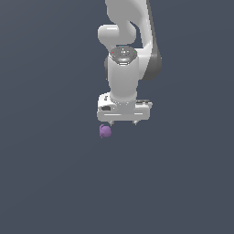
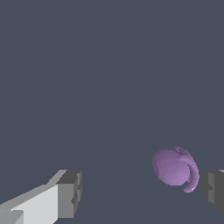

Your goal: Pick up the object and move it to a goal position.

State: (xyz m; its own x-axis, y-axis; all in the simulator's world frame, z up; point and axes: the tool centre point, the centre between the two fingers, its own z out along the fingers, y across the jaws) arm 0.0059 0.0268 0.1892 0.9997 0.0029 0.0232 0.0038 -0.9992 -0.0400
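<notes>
Small purple rounded lump with a curved knobby ridge (image 2: 175, 167) sits beyond the spread grey-padded white gripper (image 2: 142, 193) fingers, off toward one finger's side, apparently not touching.

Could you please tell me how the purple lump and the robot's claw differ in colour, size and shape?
Colour: the purple lump is purple, while the claw is white with grey fingertips.
Size: the purple lump is much smaller than the claw.
Shape: the purple lump is rounded with a curved ridge, while the claw is blocky and flat-faced.
Both sit before the same plain dark background.
</notes>
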